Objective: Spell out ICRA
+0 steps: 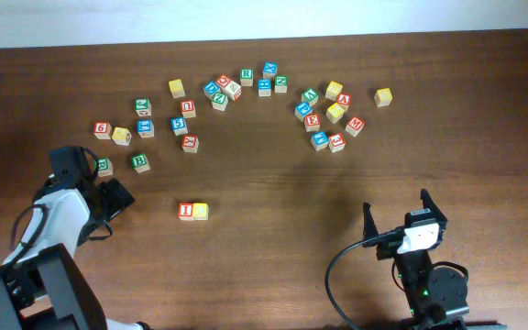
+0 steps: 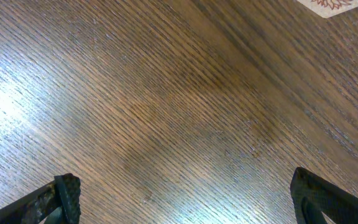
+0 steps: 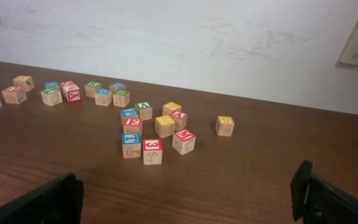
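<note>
Two cubes placed, touching: red-faced I cube (image 1: 185, 211), yellow-faced cube (image 1: 201, 211). My left gripper (image 2: 184, 190) and right gripper (image 1: 397, 211): fully spread, empty.

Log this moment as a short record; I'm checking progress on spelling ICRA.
placed: red-faced "I" wooden cube and yellow-faced wooden cube, side by side at front centre
not yet placed: green-faced "R" wooden cube, far centre; red-faced "A" wooden cube, right cluster
left gripper: open, empty, over bare brown wooden table
right gripper: open, empty, facing the right cluster
</note>
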